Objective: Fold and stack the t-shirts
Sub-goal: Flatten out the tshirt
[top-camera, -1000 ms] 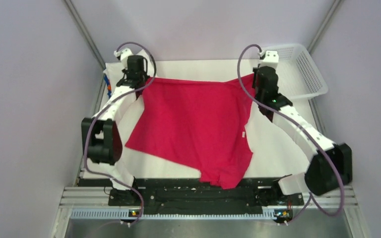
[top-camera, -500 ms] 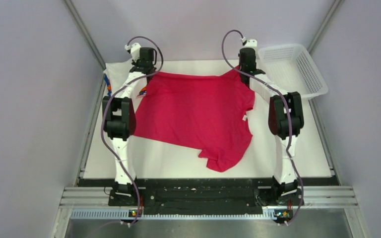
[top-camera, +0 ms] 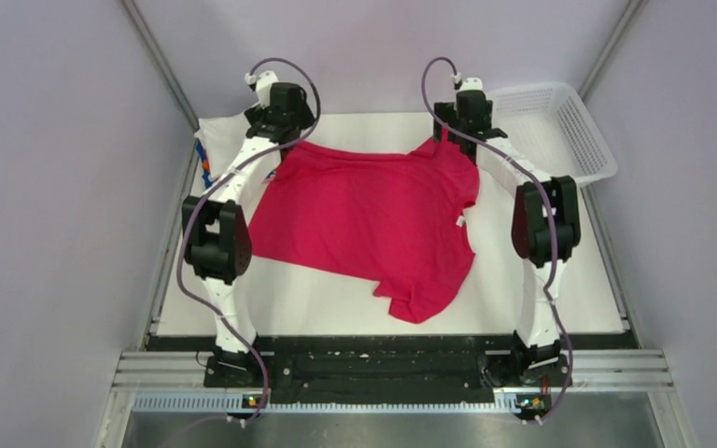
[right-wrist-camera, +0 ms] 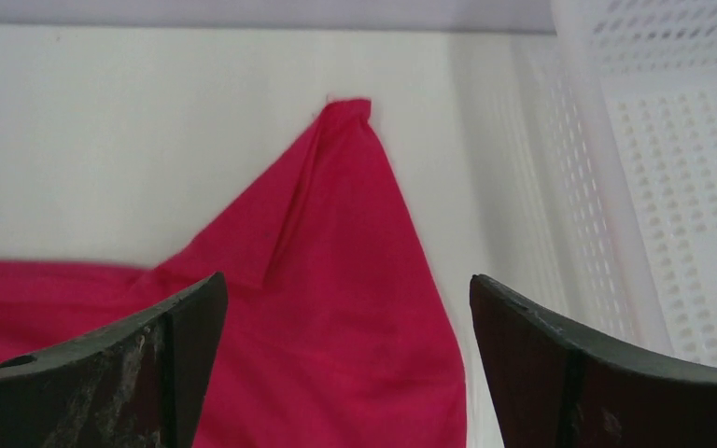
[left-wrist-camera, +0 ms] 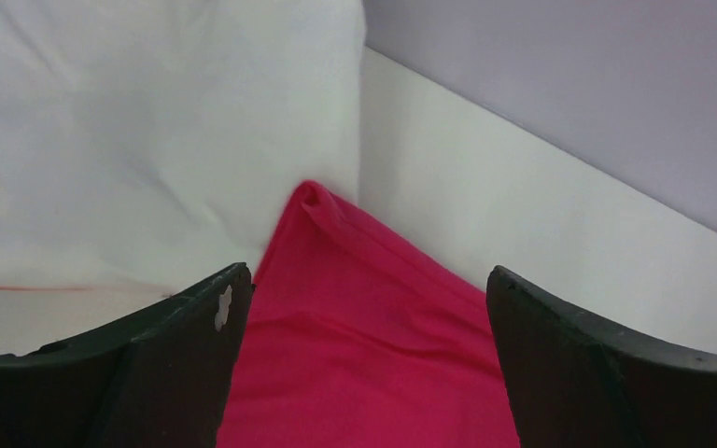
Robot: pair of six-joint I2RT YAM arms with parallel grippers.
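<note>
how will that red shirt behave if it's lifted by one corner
Probably floppy: the crimson t-shirt lies flat with soft wrinkles and a rumpled near end, so it would likely drape and hang. It looks thin and light, so a push would likely bunch it rather than slide it whole across the table.

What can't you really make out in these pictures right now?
- Top view: folded stack at the far left, mostly hidden behind the left arm; only a white and blue edge shows.
- Top view: white tag on the crimson t-shirt, too small to read.
- Right wrist view: basket, cut off by the right edge.
</note>
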